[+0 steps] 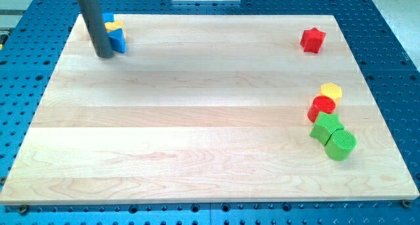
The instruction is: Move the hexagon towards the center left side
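Note:
A yellow hexagon-like block lies near the board's right edge, touching a red rounded block just below it. My tip rests on the board at the top left, far from the hexagon. It is right beside a small cluster there: a blue block, a yellow block and another blue block partly hidden behind the rod.
A red star sits at the top right. A green star and a green cylinder lie touching each other below the red rounded block. The wooden board rests on a blue perforated table.

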Robot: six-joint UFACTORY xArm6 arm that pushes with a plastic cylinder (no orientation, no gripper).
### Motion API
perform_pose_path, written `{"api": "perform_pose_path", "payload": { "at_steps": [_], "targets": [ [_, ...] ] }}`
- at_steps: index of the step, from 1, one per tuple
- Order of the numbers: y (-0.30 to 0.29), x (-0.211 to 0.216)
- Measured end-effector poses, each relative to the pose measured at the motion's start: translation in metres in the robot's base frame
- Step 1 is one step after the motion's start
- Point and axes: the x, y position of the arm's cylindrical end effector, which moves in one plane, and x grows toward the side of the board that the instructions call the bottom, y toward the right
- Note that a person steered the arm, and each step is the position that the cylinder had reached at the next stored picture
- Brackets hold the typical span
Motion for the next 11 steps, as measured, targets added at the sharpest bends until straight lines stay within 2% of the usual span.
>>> {"api": "perform_pose_path", "payload": {
  "at_steps": [1,2,5,6,7,8,9,10,11],
  "targets": [
    [-0.003,0.027],
    [0.033,0.058],
    [0.461,0.079],
    [0.561,0.097],
    [0.504,0.128],
    [0.44,0.125],
    [0.31,0.102],
    [0.267,0.087],
    [0.32,0.104]
  ]
}}
